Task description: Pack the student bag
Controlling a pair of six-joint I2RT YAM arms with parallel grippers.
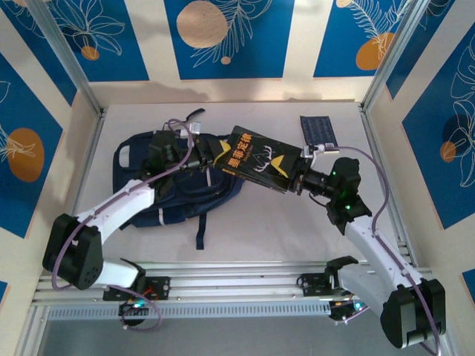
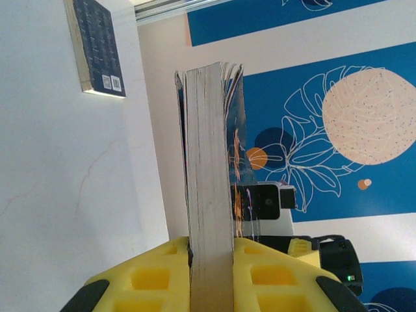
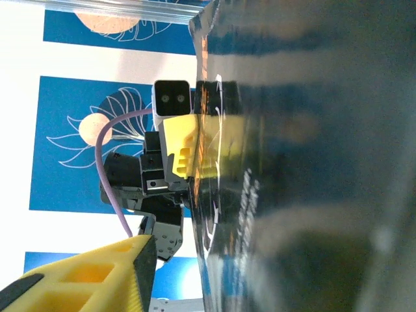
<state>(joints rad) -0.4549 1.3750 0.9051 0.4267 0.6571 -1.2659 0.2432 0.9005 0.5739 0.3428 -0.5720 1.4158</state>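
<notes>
White table, bag flat at left-centre: your left gripper pinches the book above it, the right gripper does not grip it yet; a one-ended pinch could let the book twist free.

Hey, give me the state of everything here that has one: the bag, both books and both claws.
student bag: lying flat on the table; open or zipped cannot be told.
black book: closed, held in the air between both claws.
blue book: closed, lying flat on the table.
left claw: shut on the black book.
right claw: open around the black book's end, visible finger off the cover.
</notes>
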